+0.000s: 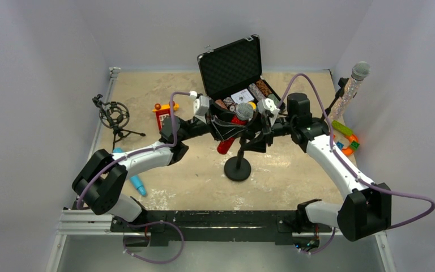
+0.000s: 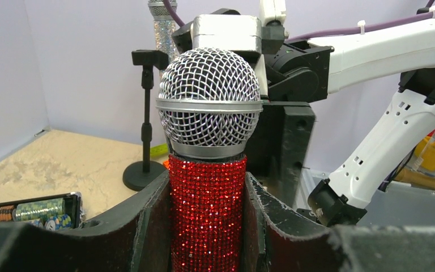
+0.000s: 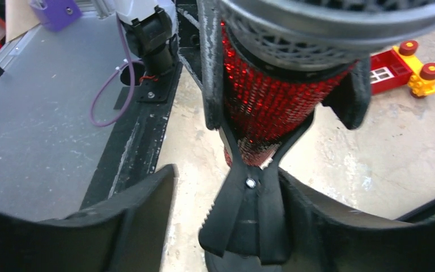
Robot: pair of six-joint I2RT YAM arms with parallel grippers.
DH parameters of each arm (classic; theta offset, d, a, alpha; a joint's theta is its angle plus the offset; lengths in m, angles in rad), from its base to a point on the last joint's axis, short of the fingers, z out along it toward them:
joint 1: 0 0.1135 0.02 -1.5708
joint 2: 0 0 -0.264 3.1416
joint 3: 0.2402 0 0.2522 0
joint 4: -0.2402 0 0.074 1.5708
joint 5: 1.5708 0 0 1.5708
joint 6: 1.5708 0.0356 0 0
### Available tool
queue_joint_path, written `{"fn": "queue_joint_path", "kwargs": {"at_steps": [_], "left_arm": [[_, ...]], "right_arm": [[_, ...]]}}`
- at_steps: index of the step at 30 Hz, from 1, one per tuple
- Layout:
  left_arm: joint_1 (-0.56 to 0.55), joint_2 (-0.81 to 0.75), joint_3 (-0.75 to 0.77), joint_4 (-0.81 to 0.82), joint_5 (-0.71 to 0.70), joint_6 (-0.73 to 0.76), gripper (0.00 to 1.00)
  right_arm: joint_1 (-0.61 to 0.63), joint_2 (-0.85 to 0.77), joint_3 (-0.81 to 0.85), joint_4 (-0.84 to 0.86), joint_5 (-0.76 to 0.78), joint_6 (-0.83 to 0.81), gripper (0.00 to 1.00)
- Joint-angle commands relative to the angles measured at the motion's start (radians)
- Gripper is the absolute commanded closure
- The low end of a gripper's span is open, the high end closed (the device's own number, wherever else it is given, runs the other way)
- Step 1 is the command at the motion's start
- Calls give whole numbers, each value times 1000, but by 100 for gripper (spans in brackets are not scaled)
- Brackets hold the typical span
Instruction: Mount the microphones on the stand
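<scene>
The red glitter microphone (image 1: 233, 129) with a grey mesh head (image 2: 209, 102) stands tilted over the black stand (image 1: 238, 169). My left gripper (image 2: 207, 226) is shut on its red body (image 2: 207, 209). The stand's black spring clip (image 3: 253, 212) has its prongs around the red body (image 3: 266, 102). My right gripper (image 3: 232, 238) is open around the clip's handles; the left finger (image 3: 119, 226) is apart from them. The silver glitter microphone (image 1: 353, 85) stands up at the far right. The light-blue microphone (image 1: 137, 183) lies on the table, partly under my left arm.
An open black case (image 1: 232, 68) with small items stands at the back. A red toy phone (image 1: 163, 115) and a tripod stand with a ring mount (image 1: 115, 116) are at the left. Coloured toy blocks (image 1: 346, 141) lie at the right. Walls close three sides.
</scene>
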Motion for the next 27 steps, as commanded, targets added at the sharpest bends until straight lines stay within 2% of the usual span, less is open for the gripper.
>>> {"fn": "queue_joint_path", "kwargs": {"at_steps": [1,14,27], "left_arm": [[-7,-14,2,93,-63,36,100],[-8,-14,2,93,-44,54,100],[-8,-3,12,90,-31,49,100]], "right_arm": [[17,-10,18,-62,-26,-30,31],[-10,-12,33,-62,-25,-11,32],[-63,-40,43,-125,-8,-86,34]]}}
